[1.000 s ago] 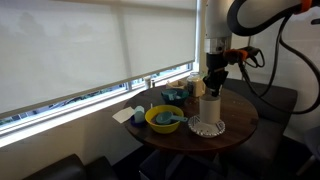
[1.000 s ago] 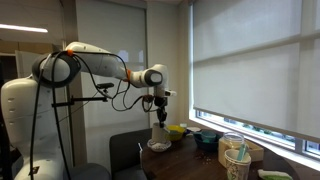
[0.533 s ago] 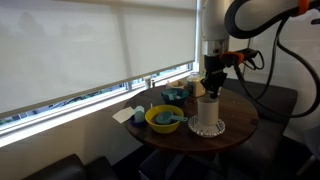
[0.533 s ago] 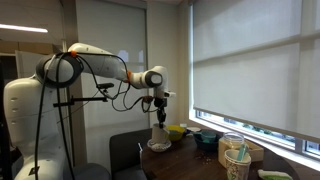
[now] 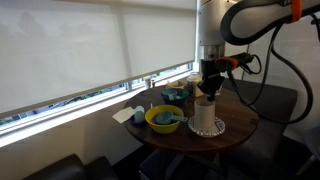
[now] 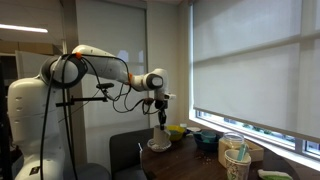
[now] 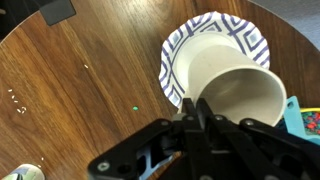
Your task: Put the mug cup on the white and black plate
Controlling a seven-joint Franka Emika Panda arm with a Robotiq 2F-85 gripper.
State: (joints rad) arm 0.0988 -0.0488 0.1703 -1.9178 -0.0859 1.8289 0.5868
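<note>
The bench [image 7: 80, 90] is dark, grained wood with a soft sheen. The mug [image 7: 235, 85] looks like smooth, matt cream ceramic. The plate [image 7: 180, 50] looks smooth. The pincer [image 7: 197, 108] is matt black. The yellow bowl [image 5: 163, 119] looks glossy.

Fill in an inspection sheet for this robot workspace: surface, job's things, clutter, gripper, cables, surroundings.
Surface: round dark wooden table, a few small specks.
Job's things: mug cup held upright just over the white and black plate.
Clutter: yellow bowl beside the plate; teal items behind it.
Gripper: gripper at the mug's near rim; nearly shut, gripping it.
Cables: black cables loop along the arm.
Surroundings: window blinds lowered; dark seat by the table.
</note>
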